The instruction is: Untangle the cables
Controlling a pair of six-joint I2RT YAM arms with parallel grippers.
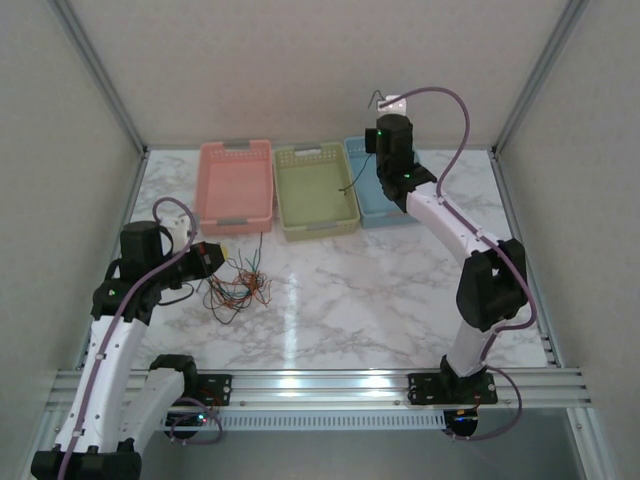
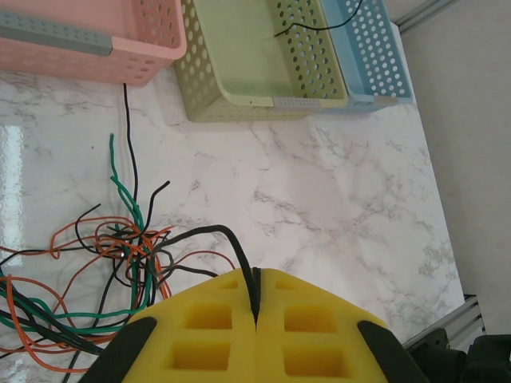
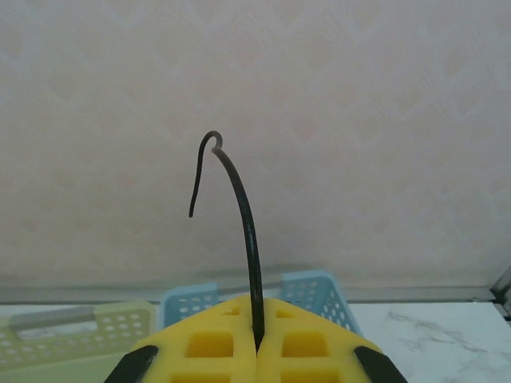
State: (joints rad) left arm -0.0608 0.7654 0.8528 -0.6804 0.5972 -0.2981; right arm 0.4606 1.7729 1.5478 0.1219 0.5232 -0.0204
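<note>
Marble tabletop [image 1: 400, 300] lay between plain white walls. At left, the left fingers [image 2: 247, 279] were clamped shut on a black strand [image 2: 215, 233] leading into the tangled cables [image 1: 238, 288]. A pull from there could have dragged the whole knot along or cinched it tighter. Further right, raised over the blue basket [image 1: 365, 215], the right fingers [image 3: 249, 307] pinched a lone black cable [image 3: 243, 207]. Its tail trailed over the green basket [image 1: 310, 190], where it might have snagged in the holes or slipped free
</note>
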